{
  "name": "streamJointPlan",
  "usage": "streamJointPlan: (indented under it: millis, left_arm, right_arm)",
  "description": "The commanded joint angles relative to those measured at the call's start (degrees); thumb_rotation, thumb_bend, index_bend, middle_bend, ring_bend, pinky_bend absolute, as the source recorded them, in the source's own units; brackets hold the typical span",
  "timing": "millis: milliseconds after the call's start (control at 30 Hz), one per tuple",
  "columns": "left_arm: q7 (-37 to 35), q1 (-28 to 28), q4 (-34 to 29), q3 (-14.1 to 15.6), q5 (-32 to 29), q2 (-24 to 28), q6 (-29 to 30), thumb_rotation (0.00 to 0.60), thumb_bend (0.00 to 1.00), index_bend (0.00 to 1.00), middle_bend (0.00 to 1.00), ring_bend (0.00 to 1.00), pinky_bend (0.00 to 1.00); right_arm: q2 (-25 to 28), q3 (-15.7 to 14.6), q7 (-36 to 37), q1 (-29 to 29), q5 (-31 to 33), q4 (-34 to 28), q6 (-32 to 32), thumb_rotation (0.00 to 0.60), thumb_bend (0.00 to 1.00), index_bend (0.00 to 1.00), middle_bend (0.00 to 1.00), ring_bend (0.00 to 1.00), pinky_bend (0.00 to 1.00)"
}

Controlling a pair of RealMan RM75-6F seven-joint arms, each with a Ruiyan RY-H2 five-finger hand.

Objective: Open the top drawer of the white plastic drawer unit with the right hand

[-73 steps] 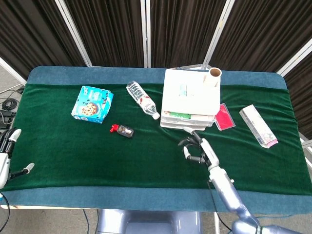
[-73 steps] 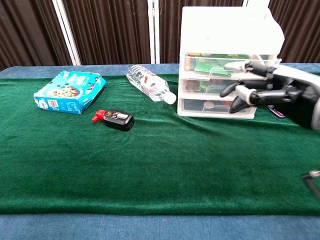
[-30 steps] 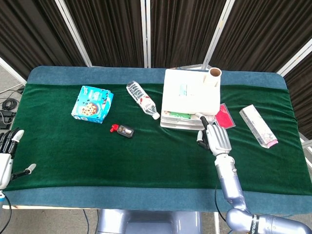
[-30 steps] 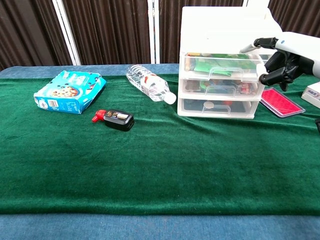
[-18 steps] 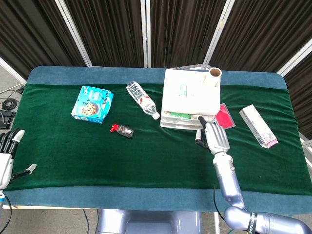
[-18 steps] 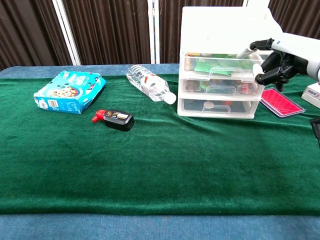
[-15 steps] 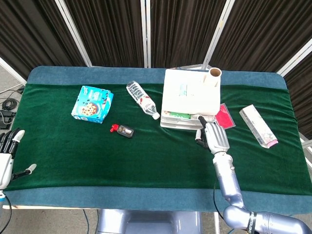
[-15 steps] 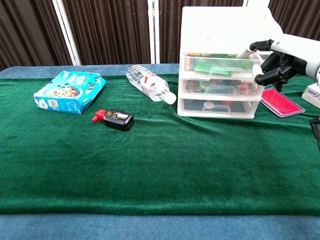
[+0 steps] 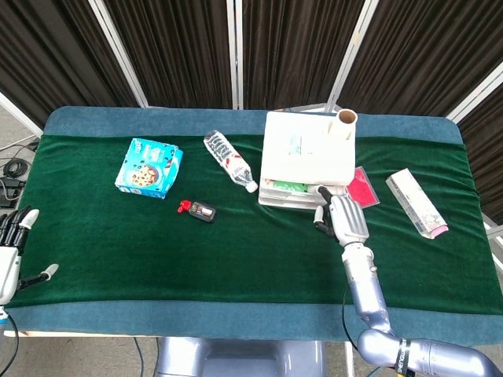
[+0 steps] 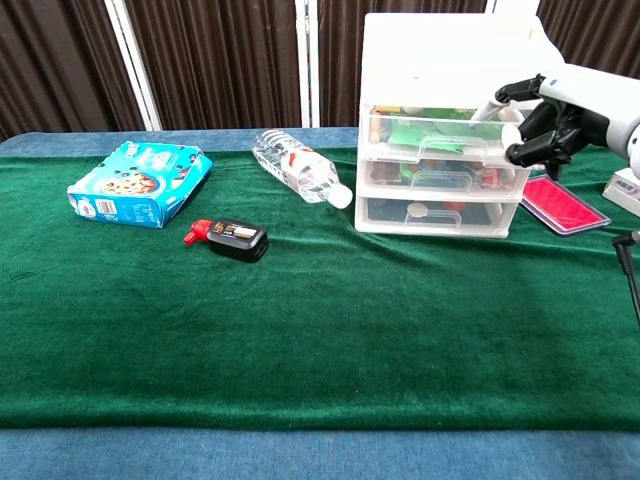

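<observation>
Right hand (image 10: 545, 118), fingers curled, touches the top drawer (image 10: 445, 128); grip unclear

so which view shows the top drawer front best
The chest view: the top drawer faces the camera, with the right hand at its right end. The head view looks down on the drawer unit, so the fronts barely show.
</observation>
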Motion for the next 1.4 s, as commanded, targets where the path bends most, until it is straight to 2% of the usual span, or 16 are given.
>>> streamJointPlan:
  millis: [33, 500, 1100, 1400]
  left_arm:
    - [-0.1, 0.1, -0.1, -0.1, -0.1, 0.1, 0.1, 0.600, 0.14, 0.00, 0.00, 0.00, 0.00]
    - [-0.6, 0.1, -0.2, -0.1, -0.2, 0.3, 0.0, 0.600, 0.14, 0.00, 0.00, 0.00, 0.00]
    - [-0.3, 0.0, -0.4, -0.1, -0.2, 0.2, -0.1, 0.600, 0.14, 0.00, 0.00, 0.00, 0.00]
    - [0.0, 0.1, -0.6, 0.1, 0.1, 0.2, 0.0, 0.600, 0.14, 0.00, 0.00, 0.00, 0.00]
  right_arm:
    - [0.1, -0.2, 0.3, -0.1, 0.1, -0.1, 0.0, 0.600, 0.69, 0.36, 0.88, 0.89, 0.70]
    - [0.4, -0.9, 1.5, -0.5, -0.5, -0.5, 0.7, 0.600, 0.69, 0.38, 0.88, 0.89, 0.70]
    - [3.3, -2.1, -1.0, -1.5, 1.3, -5.0, 2.3, 0.600, 0.69, 0.40, 0.88, 0.89, 0.70]
    - [4.5, -3.5, -0.6, -2.7, -0.1, -7.2, 3.5, 0.600, 0.69, 0.40, 0.88, 0.89, 0.70]
